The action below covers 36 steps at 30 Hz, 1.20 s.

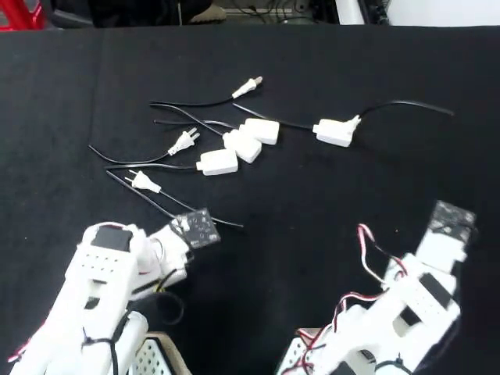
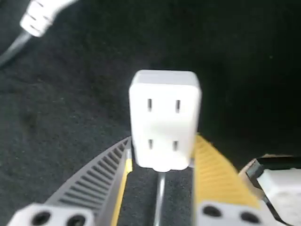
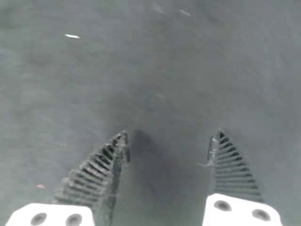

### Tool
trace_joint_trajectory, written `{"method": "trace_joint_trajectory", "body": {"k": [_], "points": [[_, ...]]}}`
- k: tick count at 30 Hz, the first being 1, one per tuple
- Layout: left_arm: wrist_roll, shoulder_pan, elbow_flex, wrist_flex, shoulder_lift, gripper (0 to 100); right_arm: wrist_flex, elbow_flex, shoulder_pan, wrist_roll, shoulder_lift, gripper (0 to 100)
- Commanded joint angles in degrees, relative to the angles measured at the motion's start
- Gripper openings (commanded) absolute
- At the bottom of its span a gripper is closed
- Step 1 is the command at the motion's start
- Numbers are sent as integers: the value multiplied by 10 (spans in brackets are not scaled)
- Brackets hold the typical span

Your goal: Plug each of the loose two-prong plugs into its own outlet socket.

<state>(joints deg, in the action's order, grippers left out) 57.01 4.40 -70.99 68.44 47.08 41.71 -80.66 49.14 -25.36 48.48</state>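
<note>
place: robotics lab bench | surface: black cloth (image 1: 391, 187) over the table | rig: white plastic left arm (image 1: 101, 289) and right arm (image 1: 414, 305) with bare red-and-white wires (image 1: 367, 242) | props: loose plugs (image 1: 184, 141) and outlet sockets (image 1: 217, 162) on short cords | far edge: cable clutter (image 1: 266, 11)

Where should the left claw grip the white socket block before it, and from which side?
Grip the socket block across its two plain side walls, coming from the end nearest the left claw. Its slots sit on the broad face, so side contact likely keeps them free.
</note>
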Motion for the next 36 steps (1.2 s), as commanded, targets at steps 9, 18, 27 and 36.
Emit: {"method": "trace_joint_trajectory", "body": {"k": [9,18,27,36], "points": [[-131,-138,84,108,266,308,248,245,-302,-197,15,180],[-239,-275,-20,77,479,304,358,339,-745,-236,10,103],[-298,-326,-156,-3,501,304,200,283,-970,-193,-37,152],[-321,-359,-170,-6,502,303,11,337,-957,-183,-325,152]]}}
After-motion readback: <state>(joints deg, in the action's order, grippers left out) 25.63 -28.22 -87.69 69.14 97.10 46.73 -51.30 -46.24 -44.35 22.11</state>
